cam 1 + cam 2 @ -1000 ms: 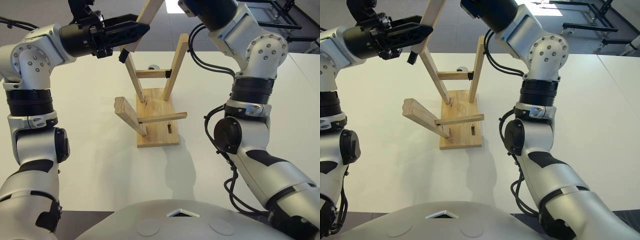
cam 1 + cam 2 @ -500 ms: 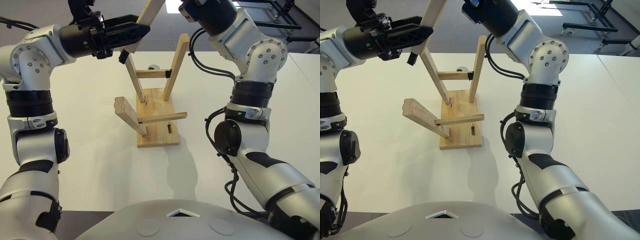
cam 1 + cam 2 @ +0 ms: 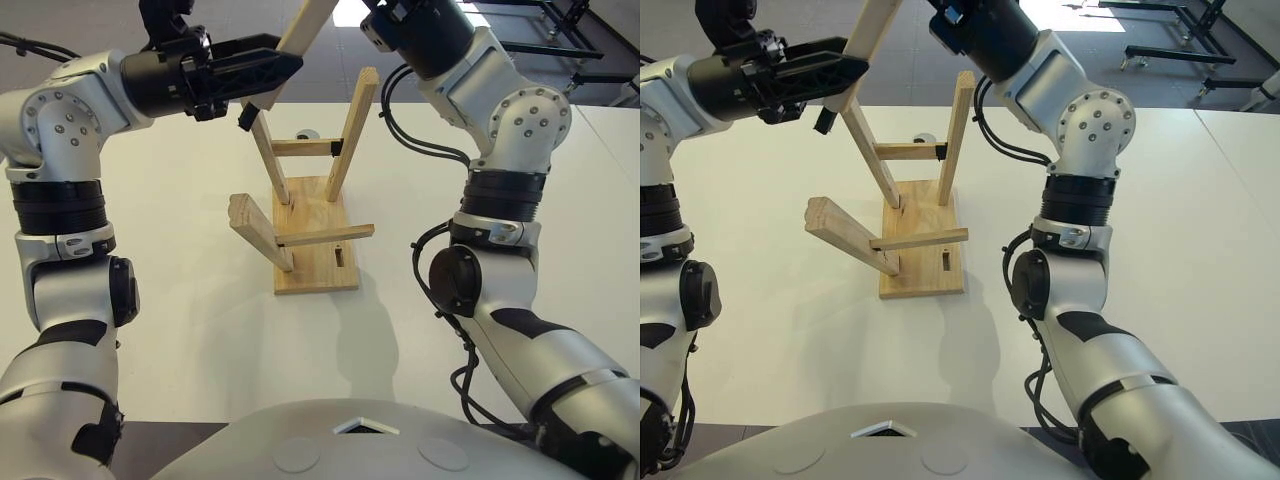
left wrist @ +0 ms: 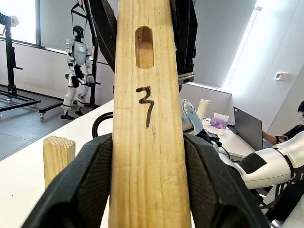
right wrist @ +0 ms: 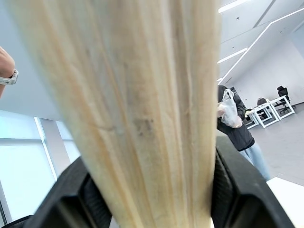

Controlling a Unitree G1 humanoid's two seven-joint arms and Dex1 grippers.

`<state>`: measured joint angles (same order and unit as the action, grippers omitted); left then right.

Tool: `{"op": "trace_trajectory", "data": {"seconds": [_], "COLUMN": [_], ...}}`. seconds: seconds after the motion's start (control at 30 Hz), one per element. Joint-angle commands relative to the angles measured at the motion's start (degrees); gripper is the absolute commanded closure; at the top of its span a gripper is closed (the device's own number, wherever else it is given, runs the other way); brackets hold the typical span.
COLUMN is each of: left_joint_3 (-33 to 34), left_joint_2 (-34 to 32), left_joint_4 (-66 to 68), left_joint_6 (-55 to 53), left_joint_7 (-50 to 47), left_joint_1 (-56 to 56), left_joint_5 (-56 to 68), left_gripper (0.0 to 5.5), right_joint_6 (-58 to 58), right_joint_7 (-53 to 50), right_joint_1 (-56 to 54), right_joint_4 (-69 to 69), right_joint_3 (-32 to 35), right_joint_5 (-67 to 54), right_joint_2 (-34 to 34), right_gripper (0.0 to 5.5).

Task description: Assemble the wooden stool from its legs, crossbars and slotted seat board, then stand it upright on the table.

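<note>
- The head views take in the whole build. The slotted seat board [image 3: 318, 272] lies flat on the white table [image 3: 170, 300] with three legs standing out of it. A fourth leg [image 3: 303, 22] is held in the air above the board's far-left side.
- The left wrist view brings that raised leg close. An oval slot is cut in its face, with a dark hand-drawn mark below it. The end-grain top of a mounted leg [image 4: 59, 151] stands beside it.
- The right wrist view looks along the grain of the same leg, with ceiling strip lights behind it.
- On the board, the far-left leg [image 3: 270, 155] and the far-right leg [image 3: 348, 135] spread apart toward their tops and are joined by a crossbar [image 3: 300, 147].
- The near-left leg [image 3: 258, 235] tilts to the left. A second crossbar [image 3: 328, 236] runs from it to the right, and its right end hangs free above the board.
- A small round object [image 3: 305, 133] sits on the table just beyond the stool.
- Grey floor lies past the table's far edge, with black wheeled frames [image 3: 565, 30] at the far right.
- The left wrist view adds a humanoid robot [image 4: 78, 47] hanging in a stand and a laptop [image 4: 247, 126] on a desk.
- The left tool [image 3: 272, 66] is clenched on the fourth leg below its slot, with black fingers [image 4: 95, 185] pressed to both sides.
- The right tool [image 5: 152, 204] grips the same leg higher up, its pads [image 5: 83, 194] tight against either side.
</note>
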<state>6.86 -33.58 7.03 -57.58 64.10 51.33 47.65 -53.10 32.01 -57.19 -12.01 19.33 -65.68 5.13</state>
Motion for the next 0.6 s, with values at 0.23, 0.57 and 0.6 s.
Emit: {"op": "trace_trajectory", "data": {"seconds": [0.23, 0.57, 0.6], "left_joint_3": [5.92, 33.22, 36.16], "left_joint_2": [-3.0, -13.81, -14.87], "left_joint_4": [-7.96, -14.98, -16.36], "left_joint_6": [-8.22, -19.6, -20.64], "left_joint_7": [-7.32, -30.55, -35.02], "left_joint_1": [-2.63, -3.32, -4.02], "left_joint_5": [6.22, 21.88, 26.55], "left_gripper": [1.83, 0.34, 0.23], "right_joint_6": [1.34, 2.71, 2.63], "right_joint_7": [0.16, -0.46, -1.03], "right_joint_1": [0.68, 0.25, 0.31], "right_joint_4": [0.17, 0.92, 1.49], "right_joint_3": [-0.96, 1.09, 2.36], "right_joint_5": [0.65, 1.32, 0.98], "right_joint_2": [0.78, 5.65, 7.57], "right_gripper": [3.43, 3.43, 3.43]}}
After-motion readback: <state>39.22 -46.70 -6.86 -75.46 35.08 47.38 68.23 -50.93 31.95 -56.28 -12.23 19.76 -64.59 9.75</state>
